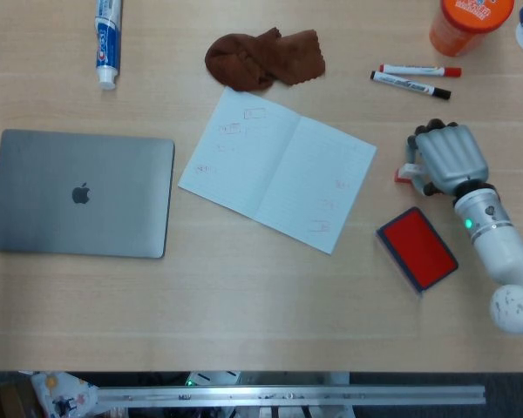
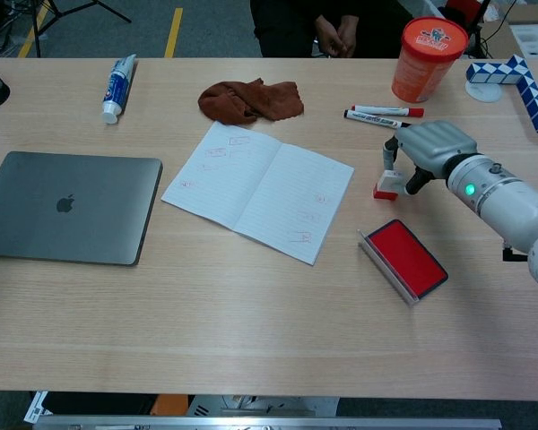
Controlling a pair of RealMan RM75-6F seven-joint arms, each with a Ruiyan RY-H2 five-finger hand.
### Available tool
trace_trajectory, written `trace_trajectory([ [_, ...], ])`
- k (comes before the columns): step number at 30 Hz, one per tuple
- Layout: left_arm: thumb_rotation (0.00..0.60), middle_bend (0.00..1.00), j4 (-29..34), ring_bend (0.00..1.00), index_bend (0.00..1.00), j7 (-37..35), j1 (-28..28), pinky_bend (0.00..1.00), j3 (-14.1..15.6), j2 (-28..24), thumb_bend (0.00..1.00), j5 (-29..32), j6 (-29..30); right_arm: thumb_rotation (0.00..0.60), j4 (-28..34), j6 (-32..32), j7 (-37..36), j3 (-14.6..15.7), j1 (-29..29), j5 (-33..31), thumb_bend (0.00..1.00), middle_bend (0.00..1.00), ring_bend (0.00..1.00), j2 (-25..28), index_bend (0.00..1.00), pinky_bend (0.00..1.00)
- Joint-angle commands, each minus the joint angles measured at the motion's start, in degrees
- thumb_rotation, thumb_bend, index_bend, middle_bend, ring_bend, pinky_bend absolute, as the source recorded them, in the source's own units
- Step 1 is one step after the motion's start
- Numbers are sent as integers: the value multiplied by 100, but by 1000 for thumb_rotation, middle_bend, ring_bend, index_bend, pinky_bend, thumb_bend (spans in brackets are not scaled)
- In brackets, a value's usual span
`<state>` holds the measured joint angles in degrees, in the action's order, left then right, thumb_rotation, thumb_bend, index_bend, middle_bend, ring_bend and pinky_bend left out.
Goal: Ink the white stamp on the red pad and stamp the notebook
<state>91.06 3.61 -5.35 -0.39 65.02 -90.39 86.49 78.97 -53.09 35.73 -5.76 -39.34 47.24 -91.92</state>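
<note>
At the right side of the frame, the right hand (image 2: 428, 148) is curled down over the white stamp (image 2: 388, 185), which stands on the counter (image 2: 251, 305) on its red base; the fingers (image 2: 388, 154) reach down beside and behind the stamp, and from the head view the hand (image 1: 449, 158) covers most of it, leaving only a sliver of the stamp (image 1: 404, 174) showing at its left edge. Whether the fingers actually grip the stamp or only close around it I cannot tell. Just below the hand, toward the lower right, lies the red pad (image 2: 405, 258), open and apart from the stamp. Left of the stamp, in the middle of the frame, the notebook (image 2: 258, 188) lies open and turned at an angle, with several faint red marks already on its pages. Nothing lies between stamp, pad and notebook. Above the hand, two markers (image 2: 381, 115) lie side by side, and an orange tub (image 2: 427, 57) stands beyond them at the upper right. A brown cloth (image 2: 248, 98) is crumpled above the notebook, a toothpaste tube (image 2: 117, 86) lies at the upper left, and a closed grey laptop (image 2: 67, 206) sits at the left. The left hand is not clearly visible in either view.
</note>
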Motion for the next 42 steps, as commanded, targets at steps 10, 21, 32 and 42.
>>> trace_trajectory([
  [10,600,0,-9,0,0,9,-6,45,2,13,262,3,-16,600,-57,11,6,44,-26,-48,284,386,231,-20,538,349],
  [21,600,0,-38,0,0,-1,-4,45,-3,25,262,33,-28,600,-116,50,21,51,-80,-98,301,391,233,-41,561,349],
  [32,600,0,-29,0,0,16,-12,45,-5,12,262,61,-62,600,389,39,-200,93,-38,196,330,414,247,351,599,360],
  [42,600,0,99,0,0,146,-37,45,2,-13,262,28,-87,600,1773,60,-636,322,145,904,348,462,295,1527,623,396],
])
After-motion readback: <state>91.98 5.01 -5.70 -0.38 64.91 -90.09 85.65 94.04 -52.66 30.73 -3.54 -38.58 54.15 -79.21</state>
